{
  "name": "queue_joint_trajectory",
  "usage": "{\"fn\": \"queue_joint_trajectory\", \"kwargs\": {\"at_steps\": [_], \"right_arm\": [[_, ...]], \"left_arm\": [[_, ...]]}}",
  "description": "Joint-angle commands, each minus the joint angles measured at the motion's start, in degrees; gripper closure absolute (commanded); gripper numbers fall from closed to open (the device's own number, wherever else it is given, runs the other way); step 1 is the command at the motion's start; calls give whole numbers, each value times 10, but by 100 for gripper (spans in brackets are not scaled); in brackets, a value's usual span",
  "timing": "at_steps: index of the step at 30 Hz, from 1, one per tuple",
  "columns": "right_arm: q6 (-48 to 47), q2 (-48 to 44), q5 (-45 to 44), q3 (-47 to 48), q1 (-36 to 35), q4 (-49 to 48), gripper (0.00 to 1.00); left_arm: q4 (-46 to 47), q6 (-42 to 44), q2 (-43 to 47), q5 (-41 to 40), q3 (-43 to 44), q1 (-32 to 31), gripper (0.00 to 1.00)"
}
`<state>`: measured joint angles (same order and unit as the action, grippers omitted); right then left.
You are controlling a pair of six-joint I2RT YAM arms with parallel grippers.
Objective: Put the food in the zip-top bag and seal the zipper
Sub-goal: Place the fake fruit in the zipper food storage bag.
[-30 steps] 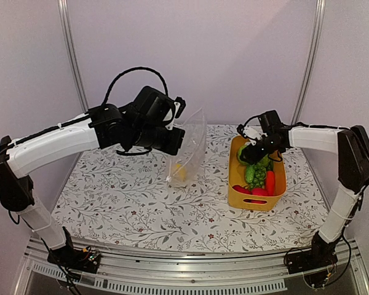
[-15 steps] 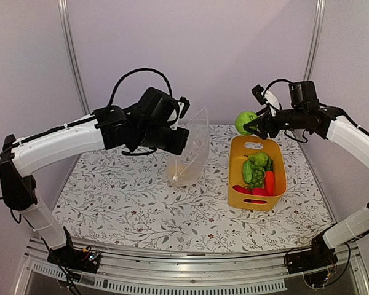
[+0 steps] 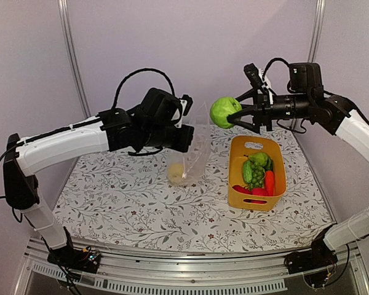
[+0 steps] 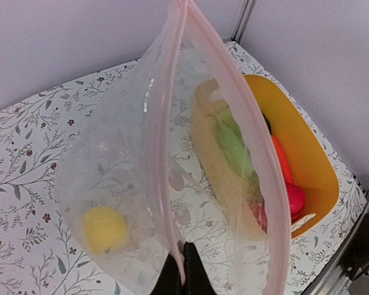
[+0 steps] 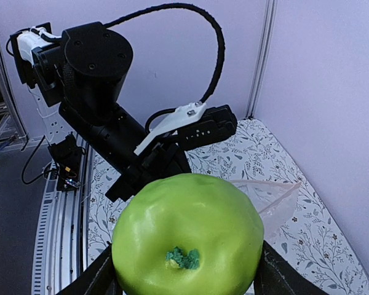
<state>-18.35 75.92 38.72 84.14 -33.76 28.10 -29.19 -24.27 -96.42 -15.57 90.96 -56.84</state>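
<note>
My left gripper (image 3: 189, 135) is shut on the rim of the zip-top bag (image 3: 197, 147), which hangs with its bottom at the table. In the left wrist view the fingertips (image 4: 183, 270) pinch the pinkish zipper (image 4: 163, 153), and the mouth gapes open. A yellow round piece (image 4: 104, 228) lies in the bag (image 4: 129, 184). My right gripper (image 3: 229, 112) is shut on a green round fruit (image 3: 224, 112), held in the air just right of the bag's mouth. The fruit (image 5: 187, 236) fills the right wrist view between the fingers (image 5: 277, 273).
A yellow basket (image 3: 256, 201) stands on the right of the flowered table (image 3: 123, 203). It holds green grapes (image 3: 256, 175), a red-orange carrot (image 3: 270, 182) and red pieces (image 3: 259, 192). Purple walls close in at the back and sides.
My right gripper lifted the green fruit out of the basket and carried it up and left toward the bag's mouth. The left arm shifted a little with the bag.
</note>
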Motion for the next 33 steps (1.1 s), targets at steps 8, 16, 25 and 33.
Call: {"fn": "queue_joint_trajectory", "kwargs": {"at_steps": [8, 16, 25, 33], "right_arm": [[62, 88, 70, 48, -30, -38, 56], [109, 126, 110, 46, -31, -80, 55], [131, 158, 105, 2, -31, -121, 55], [112, 146, 28, -39, -31, -124, 55]], "left_arm": [[21, -14, 7, 20, -9, -3, 100], [21, -21, 16, 19, -19, -4, 100], [28, -35, 28, 17, -27, -4, 100], [39, -40, 47, 3, -45, -4, 100]]}}
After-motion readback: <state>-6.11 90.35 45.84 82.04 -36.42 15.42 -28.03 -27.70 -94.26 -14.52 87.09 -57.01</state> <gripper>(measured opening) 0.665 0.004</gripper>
